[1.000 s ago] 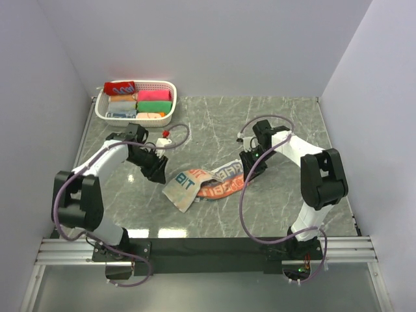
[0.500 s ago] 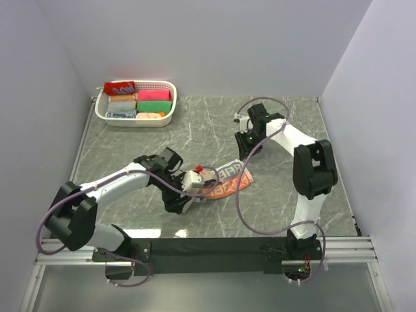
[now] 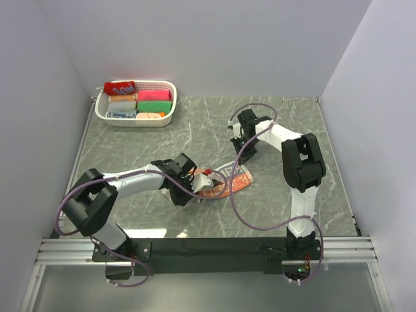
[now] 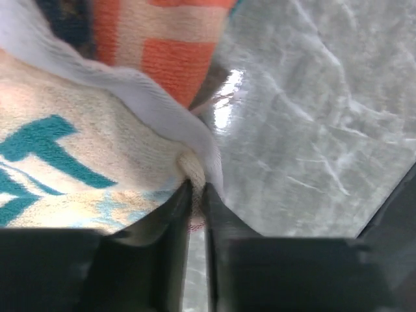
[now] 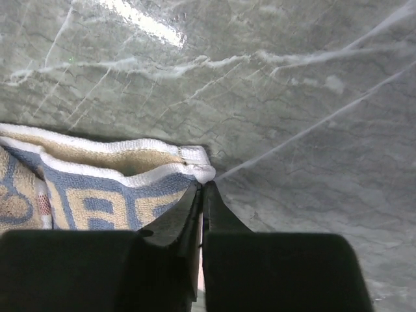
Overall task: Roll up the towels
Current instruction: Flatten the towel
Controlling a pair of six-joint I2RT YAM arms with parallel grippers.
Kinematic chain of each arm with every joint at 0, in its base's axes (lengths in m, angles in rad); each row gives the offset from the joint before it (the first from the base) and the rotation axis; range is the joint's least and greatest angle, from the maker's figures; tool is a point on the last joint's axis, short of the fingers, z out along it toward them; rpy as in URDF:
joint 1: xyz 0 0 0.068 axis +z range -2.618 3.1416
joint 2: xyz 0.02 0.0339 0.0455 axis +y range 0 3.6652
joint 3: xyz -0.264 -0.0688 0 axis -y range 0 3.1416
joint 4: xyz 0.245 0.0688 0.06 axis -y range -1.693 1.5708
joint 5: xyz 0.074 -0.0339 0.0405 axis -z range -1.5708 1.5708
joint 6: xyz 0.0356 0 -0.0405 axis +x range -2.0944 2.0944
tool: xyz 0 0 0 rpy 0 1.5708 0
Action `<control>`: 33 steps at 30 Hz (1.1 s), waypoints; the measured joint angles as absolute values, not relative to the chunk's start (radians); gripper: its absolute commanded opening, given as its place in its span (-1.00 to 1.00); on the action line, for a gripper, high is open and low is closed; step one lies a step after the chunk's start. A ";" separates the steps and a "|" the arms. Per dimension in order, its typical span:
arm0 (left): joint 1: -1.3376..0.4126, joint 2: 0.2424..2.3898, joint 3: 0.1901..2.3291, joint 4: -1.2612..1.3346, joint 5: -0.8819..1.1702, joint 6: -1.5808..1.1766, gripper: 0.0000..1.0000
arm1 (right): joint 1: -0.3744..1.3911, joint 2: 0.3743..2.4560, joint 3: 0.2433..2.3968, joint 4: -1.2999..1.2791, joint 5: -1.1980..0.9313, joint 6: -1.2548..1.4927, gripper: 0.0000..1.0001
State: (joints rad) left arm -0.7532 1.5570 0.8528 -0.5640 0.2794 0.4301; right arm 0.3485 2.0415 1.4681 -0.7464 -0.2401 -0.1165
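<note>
Near the centre of the table [image 3: 292, 130], the towel [image 3: 235, 181] lies bunched into a short strip between the two grippers, cream with teal and orange print. Left gripper [image 4: 198, 188]: jaws clenched on a fold of cream cloth at the towel's near-left end, with orange stripes showing just beyond the fold. Right gripper [image 5: 201, 190]: jaws pressed together on the white-hemmed far-right corner, where the edge doubles over and shows its cream underside; a basket [image 3: 170, 88] of rolled cloths stands well apart at the far left corner.
</note>
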 measured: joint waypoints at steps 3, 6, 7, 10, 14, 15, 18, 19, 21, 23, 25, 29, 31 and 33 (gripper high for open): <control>-0.742 1.558 0.852 -0.552 0.263 0.414 -0.99 | 0.347 2.041 1.467 -0.746 -0.241 -0.116 -1.00; -0.687 1.543 0.852 -0.570 0.284 0.398 -0.99 | 0.335 2.032 1.460 -0.746 -0.248 -0.117 -1.00; -0.647 1.531 0.854 -0.587 0.296 0.396 -0.99 | 0.328 2.024 1.454 -0.747 -0.251 -0.119 -1.00; -0.505 1.481 0.877 -0.640 0.354 0.388 -0.99 | 0.290 1.985 1.445 -0.765 -0.258 -0.123 -1.00; -0.321 1.407 0.960 -0.690 0.452 0.379 -0.99 | 0.235 1.918 1.445 -0.778 -0.268 -0.134 -1.00; -0.287 1.396 0.979 -0.697 0.478 0.377 -0.99 | 0.226 1.905 1.445 -0.781 -0.271 -0.138 -1.00; -0.189 1.385 1.023 -0.711 0.546 0.362 -0.99 | 0.195 1.857 1.446 -0.791 -0.290 -0.157 -1.00; -0.153 1.387 1.031 -0.714 0.563 0.350 -0.99 | 0.183 1.838 1.446 -0.796 -0.305 -0.171 -1.00; -0.079 1.407 1.037 -0.723 0.589 0.327 -0.99 | 0.167 1.805 1.446 -0.805 -0.332 -0.201 -1.00; -0.005 1.447 1.048 -0.736 0.610 0.312 -0.99 | 0.158 1.758 1.428 -0.811 -0.356 -0.251 -1.00; 0.073 1.504 1.054 -0.746 0.622 0.307 -0.99 | 0.154 1.689 1.369 -0.815 -0.376 -0.319 -1.00; 0.175 1.584 1.055 -0.781 0.612 0.319 -0.99 | 0.157 1.576 1.218 -0.862 -0.386 -0.443 -1.00; 0.182 1.601 1.054 -0.803 0.607 0.337 -0.99 | 0.162 1.573 1.179 -0.885 -0.386 -0.479 -1.00; 0.179 1.613 1.054 -0.828 0.604 0.366 -0.99 | 0.163 1.589 1.150 -0.899 -0.387 -0.504 -1.00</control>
